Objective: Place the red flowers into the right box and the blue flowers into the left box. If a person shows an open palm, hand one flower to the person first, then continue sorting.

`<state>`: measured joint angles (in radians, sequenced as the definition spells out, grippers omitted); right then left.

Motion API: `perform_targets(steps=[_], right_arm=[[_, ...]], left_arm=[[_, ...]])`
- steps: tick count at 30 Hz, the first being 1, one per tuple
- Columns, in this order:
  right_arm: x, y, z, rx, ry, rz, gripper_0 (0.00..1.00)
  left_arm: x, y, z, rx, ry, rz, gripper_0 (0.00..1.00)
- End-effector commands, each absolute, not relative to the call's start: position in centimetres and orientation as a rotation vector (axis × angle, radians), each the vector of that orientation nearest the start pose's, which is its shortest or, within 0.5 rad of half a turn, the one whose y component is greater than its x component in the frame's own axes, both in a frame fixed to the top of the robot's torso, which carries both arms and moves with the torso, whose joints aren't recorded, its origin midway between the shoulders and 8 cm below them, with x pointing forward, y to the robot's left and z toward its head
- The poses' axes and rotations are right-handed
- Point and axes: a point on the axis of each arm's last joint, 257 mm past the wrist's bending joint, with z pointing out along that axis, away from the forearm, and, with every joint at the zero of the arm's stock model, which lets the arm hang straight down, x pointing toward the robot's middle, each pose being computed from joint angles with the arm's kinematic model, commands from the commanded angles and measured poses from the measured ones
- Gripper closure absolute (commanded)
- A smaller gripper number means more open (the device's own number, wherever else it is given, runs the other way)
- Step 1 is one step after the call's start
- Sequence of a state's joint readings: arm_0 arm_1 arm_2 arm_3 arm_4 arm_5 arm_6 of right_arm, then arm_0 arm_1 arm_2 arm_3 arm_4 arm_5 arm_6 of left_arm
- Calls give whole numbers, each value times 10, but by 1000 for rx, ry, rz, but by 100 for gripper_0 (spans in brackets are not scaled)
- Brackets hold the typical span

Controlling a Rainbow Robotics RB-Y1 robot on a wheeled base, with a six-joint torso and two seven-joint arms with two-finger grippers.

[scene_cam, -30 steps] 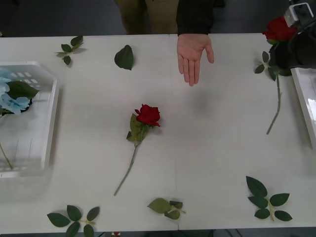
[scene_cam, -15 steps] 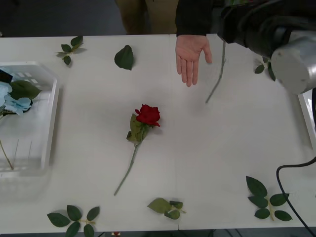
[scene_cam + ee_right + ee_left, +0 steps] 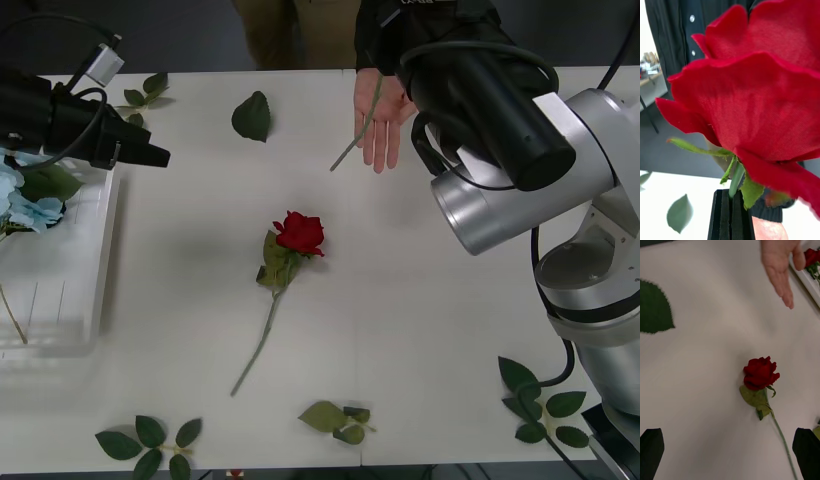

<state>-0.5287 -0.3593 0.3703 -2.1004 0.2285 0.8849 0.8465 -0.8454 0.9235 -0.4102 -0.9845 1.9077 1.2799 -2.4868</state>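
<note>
The right tool (image 3: 731, 215) is clamped on a red rose (image 3: 763, 86) just under its head, carrying it over the person's open palm (image 3: 385, 115), evidently so the handover comes before more sorting; its stem (image 3: 358, 125) hangs across the hand. The left tool (image 3: 730, 450), fingers spread wide and empty, hovers beside the left box (image 3: 95, 260) above the tabletop (image 3: 430, 330), looking toward a second rose (image 3: 299, 233). A blue hydrangea (image 3: 22, 205) lies in that box. No legible writing.
</note>
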Motion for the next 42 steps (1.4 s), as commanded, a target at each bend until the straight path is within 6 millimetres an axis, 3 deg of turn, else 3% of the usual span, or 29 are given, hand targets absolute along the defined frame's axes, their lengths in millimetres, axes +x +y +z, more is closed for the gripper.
perform_targets(steps=[1,4,12,17,23,24,25,26,27,28,30,35,42], right_arm=[[551,-67,54,-90,1426,282,100],[561,-68,47,-87,1414,283,100],[569,-69,42,-81,1405,298,100],[569,-69,42,-77,1407,300,100],[569,-69,41,-75,1411,307,100],[569,-67,40,-78,1416,313,97],[569,-66,39,-77,1419,319,78],[568,-66,39,-79,1420,323,66],[569,-66,38,-78,1423,326,43],[569,-66,37,-78,1427,330,26],[569,-67,38,-79,1427,327,6],[569,-67,37,-80,1428,327,1],[561,-82,25,-96,1508,376,1]], left_arm=[[550,173,-96,1178,1825,-709,0],[545,151,-98,1212,1767,-748,0],[536,120,-95,1195,1723,-868,0],[529,108,-94,1190,1704,-927,0],[519,109,-106,1205,1734,-987,0],[516,108,-108,1214,1738,-1004,0],[514,108,-108,1226,1739,-1007,0],[513,108,-108,1236,1740,-1004,0],[513,108,-108,1263,1744,-984,0],[514,108,-109,1301,1748,-946,0],[519,109,-111,1373,1757,-850,0],[524,109,-122,1398,1920,-706,0],[500,96,-165,1345,1948,-599,0]])
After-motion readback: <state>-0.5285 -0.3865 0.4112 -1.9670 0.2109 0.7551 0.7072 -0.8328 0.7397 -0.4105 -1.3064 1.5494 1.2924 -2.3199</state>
